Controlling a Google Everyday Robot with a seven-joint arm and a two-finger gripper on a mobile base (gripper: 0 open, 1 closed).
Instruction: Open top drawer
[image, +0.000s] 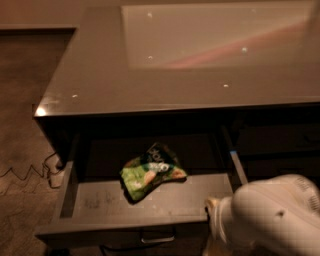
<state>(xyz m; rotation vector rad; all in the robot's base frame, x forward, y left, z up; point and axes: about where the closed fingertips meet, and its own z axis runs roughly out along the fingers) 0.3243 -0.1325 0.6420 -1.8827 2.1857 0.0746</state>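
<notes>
The top drawer (100, 202) stands pulled well out from under the grey countertop (150, 85), showing its scuffed grey floor. Its small loop handle (157, 239) sits on the front panel at the bottom edge of the camera view. A crumpled green snack bag (151, 172) lies on the drawer floor near the middle. My white arm (272, 220) fills the bottom right corner. My gripper (212, 245) is at the right end of the drawer front, mostly hidden by the arm and the frame's edge.
A dark cabinet section with further drawer fronts (280, 145) lies to the right of the open drawer. A cable (25, 172) zigzags over the brown carpet on the left, running to the cabinet's left side.
</notes>
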